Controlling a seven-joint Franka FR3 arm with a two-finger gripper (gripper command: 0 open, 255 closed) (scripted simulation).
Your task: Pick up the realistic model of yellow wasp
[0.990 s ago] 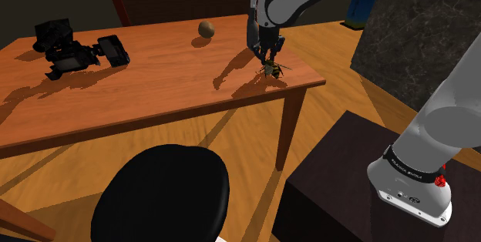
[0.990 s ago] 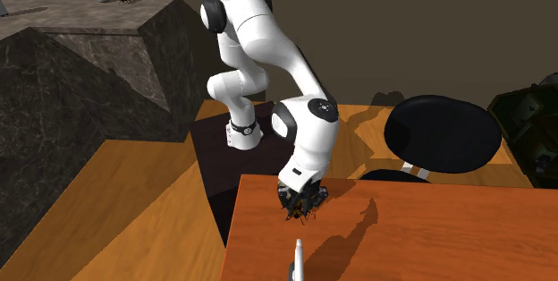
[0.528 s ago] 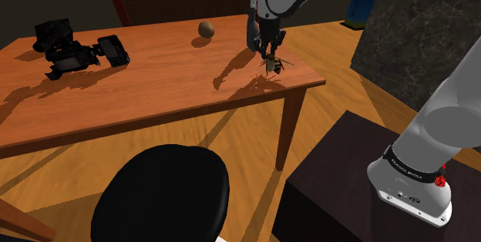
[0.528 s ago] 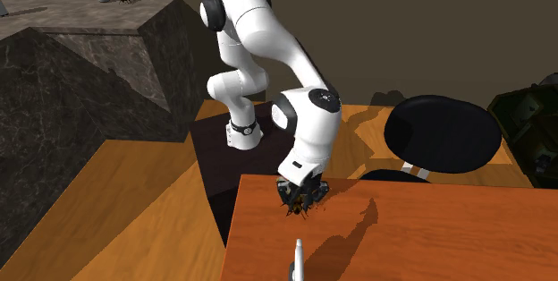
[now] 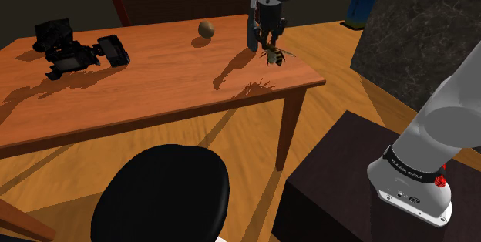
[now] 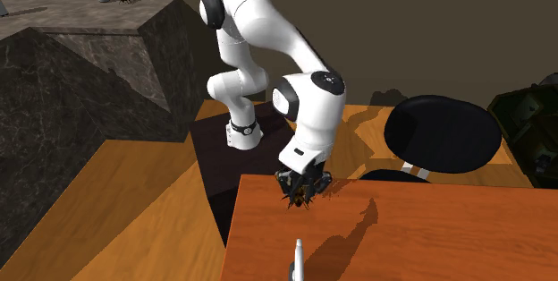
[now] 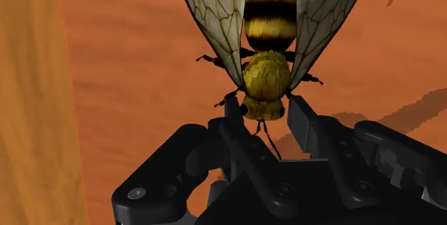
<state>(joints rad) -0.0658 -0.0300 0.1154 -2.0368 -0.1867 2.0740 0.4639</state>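
Above the wooden tabletop [image 5: 154, 86], near its corner, the end effector [image 5: 269, 45] was clamped on the head of the yellow-and-black wasp model [image 5: 274, 56], which hung clear of the tabletop, wings spread.

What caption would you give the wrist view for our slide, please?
Black gripper clasps the wasp model by its head above the table.

The wrist view's edge cuts off the abdomen's end and both wing tips of the yellow-and-black striped wasp model [image 7: 266, 73]. In the second exterior view the black two-finger pincer [image 6: 300, 197] covers most of it. The heap of black objects [image 5: 73, 48] on the brown wooden desk [image 5: 154, 86] is too dim to identify. The shoulder view's lower edge cuts the round black chair seat [image 5: 162, 198].
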